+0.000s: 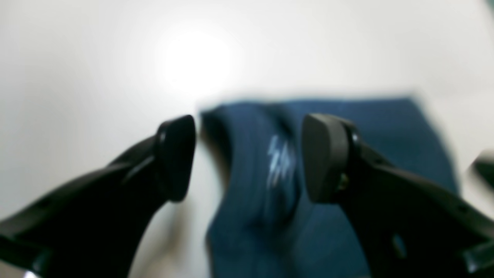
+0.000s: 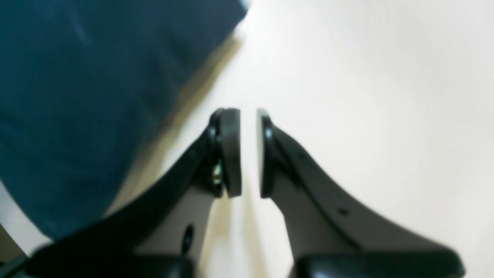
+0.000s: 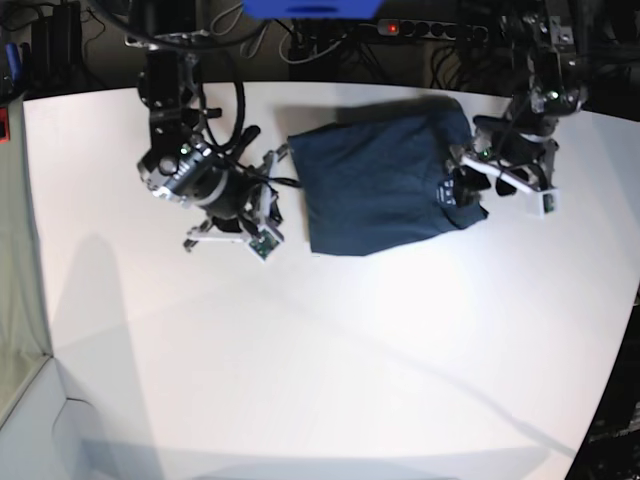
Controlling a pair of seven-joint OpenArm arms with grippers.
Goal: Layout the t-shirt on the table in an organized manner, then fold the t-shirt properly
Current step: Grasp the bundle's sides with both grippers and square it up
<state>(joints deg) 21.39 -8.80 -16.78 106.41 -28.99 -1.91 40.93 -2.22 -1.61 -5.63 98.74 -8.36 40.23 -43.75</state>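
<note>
The t-shirt (image 3: 380, 185) is dark navy and lies as a folded, roughly rectangular block on the white table (image 3: 320, 350), towards the far side. My left gripper (image 3: 462, 185) hovers at the shirt's right end by the collar. In the left wrist view the left gripper (image 1: 249, 158) is open wide, and the blurred t-shirt (image 1: 347, 131) with its white label shows between the fingers, nothing gripped. My right gripper (image 3: 278, 175) sits just off the shirt's left edge. In the right wrist view the right gripper (image 2: 249, 154) is almost shut over bare table (image 2: 366, 96), with a thin slit and nothing in it. The t-shirt (image 2: 77, 96) fills the upper left.
A power strip (image 3: 400, 28) and tangled cables run behind the table's far edge, with a blue object (image 3: 310, 8) above. The table's curved edge (image 3: 610, 370) cuts in at the right. Wide white tabletop stretches in front of the shirt.
</note>
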